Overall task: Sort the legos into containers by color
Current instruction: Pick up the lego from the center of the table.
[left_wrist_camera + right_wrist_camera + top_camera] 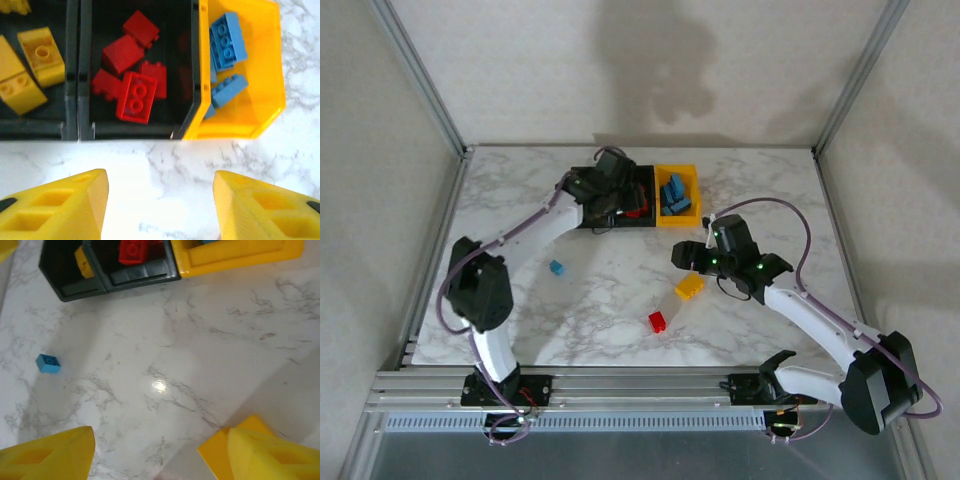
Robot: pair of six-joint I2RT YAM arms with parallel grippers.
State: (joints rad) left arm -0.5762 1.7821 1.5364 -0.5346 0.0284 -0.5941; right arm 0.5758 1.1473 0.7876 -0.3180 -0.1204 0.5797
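Table (620, 300): white top with grey marble veining, surface flat and clean; a small bright glare spot shows on it in the right wrist view. Enclosure: plain beige wall panels (640, 60) behind and to both sides, the rear panel carrying a soft dark shadow. Two slanted aluminium posts, left (418, 70) and right (858, 75), meet the table's far corners. An aluminium rail (640, 385) runs along the near edge.

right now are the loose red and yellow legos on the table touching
Apart. The top view shows a clear gap between the red lego and the yellow lego.
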